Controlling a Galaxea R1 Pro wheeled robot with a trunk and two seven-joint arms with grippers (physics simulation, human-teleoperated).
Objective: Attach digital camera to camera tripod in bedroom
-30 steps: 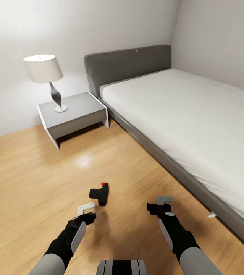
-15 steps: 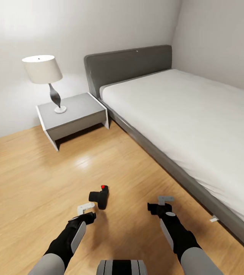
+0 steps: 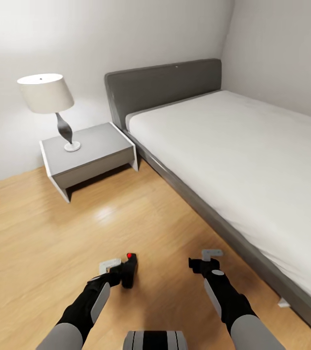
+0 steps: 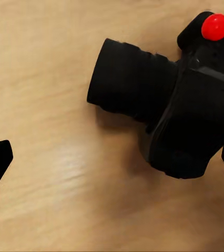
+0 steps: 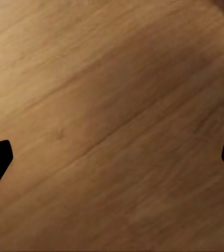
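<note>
Camera [image 4: 180, 100] on floor [image 3: 43, 243]: rigid, fragile lens; grab the body. Both jaws wide open, holding nothing.

No text, label, brand, number or sign can be read anywhere in these pictures; the digital camera [image 4: 180, 105] carries a plain red button with no lettering on it, and its black body shows no maker's name
</note>
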